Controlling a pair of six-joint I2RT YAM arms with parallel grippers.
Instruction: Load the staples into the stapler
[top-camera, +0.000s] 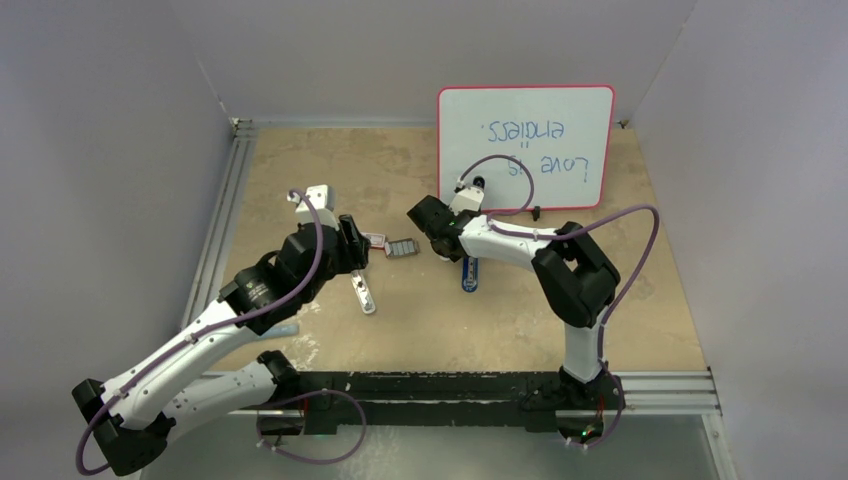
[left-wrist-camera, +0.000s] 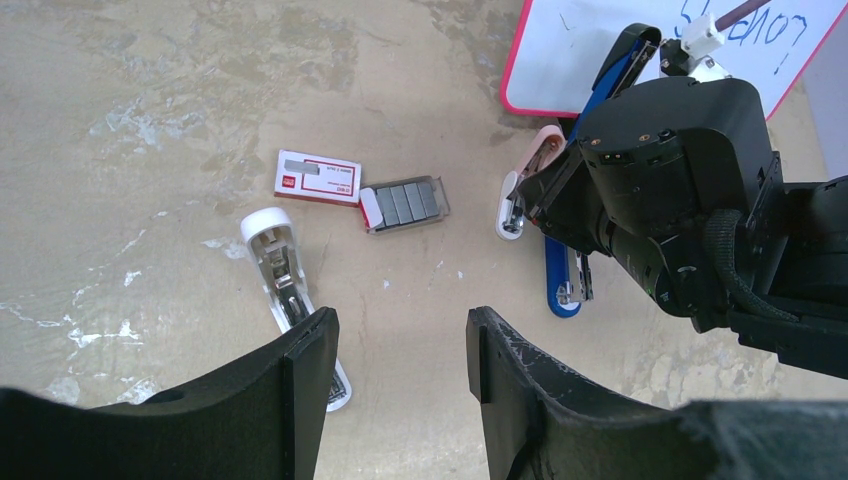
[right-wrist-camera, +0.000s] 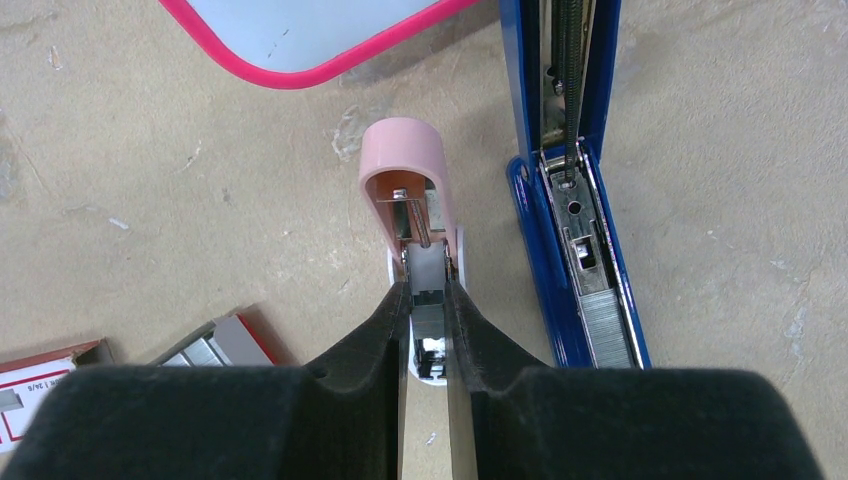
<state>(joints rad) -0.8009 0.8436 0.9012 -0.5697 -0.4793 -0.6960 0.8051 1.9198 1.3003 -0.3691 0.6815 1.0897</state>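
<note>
1. Stapler (right-wrist-camera: 585, 260): blue, hinged open, channel upward, just beside the pink mini stapler (right-wrist-camera: 405, 160).
2. Right gripper (right-wrist-camera: 428, 295): jaws pinching a grey staple strip at that pink one's open channel.
3. Left gripper (left-wrist-camera: 400, 325) — jaws spread, empty.
4. Staples (left-wrist-camera: 405, 203) — grey block in a tray just beside the red-and-white box (left-wrist-camera: 318, 177); pinch the long sides, lay level into the channel.

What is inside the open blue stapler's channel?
A grey staple strip lies in the stapler's channel; its nearest end is hidden behind the right fingers.
</note>
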